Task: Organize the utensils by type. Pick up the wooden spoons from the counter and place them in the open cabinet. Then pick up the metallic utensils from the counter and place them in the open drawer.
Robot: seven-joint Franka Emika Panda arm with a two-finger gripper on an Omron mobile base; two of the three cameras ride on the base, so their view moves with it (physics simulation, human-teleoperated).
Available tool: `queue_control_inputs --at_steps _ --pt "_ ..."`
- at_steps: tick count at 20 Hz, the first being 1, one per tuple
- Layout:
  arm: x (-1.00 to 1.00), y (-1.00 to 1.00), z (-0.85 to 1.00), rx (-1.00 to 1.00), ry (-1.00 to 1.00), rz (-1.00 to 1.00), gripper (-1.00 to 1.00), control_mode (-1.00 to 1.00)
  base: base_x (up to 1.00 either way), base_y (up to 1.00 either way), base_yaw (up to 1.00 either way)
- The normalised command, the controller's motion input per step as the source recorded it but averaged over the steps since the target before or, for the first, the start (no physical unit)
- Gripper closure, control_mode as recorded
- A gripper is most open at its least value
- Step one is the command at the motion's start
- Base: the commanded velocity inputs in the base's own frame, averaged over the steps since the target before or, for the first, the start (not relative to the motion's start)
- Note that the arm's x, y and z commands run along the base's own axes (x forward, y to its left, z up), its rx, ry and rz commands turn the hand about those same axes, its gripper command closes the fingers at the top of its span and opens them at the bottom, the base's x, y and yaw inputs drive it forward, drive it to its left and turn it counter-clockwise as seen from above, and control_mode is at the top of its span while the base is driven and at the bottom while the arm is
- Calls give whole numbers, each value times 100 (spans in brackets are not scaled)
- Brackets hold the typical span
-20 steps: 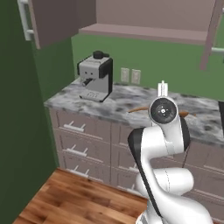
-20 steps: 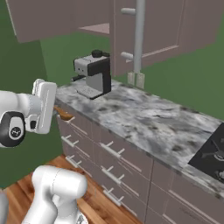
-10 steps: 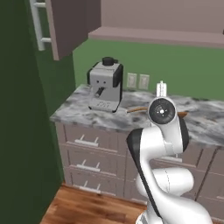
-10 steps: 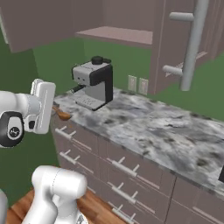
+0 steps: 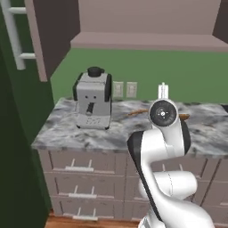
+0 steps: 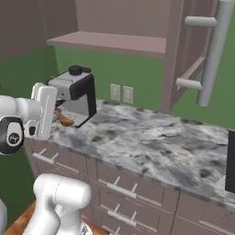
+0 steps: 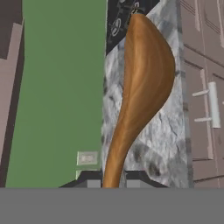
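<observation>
Orange-brown wooden spoon (image 7: 142,83), held aloft

Flat, even rendered light; soft, slightly blurry edges.

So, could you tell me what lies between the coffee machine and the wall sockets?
Bare marbled counter alone separates the coffee machine from the wall sockets, seen in the left base view.
</observation>
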Motion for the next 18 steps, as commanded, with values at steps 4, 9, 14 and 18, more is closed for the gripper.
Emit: queue_control_inputs --at_steps 4,9,14,18 --pt "0 0 0 0 0 0 100 100 56 18 -37" --pt "0 0 0 0 0 0 100 100 59 24 -31" --pt "0 0 0 0 0 0 100 100 52 27 -26" --pt "0 0 0 0 0 0 100 100 50 27 -24"
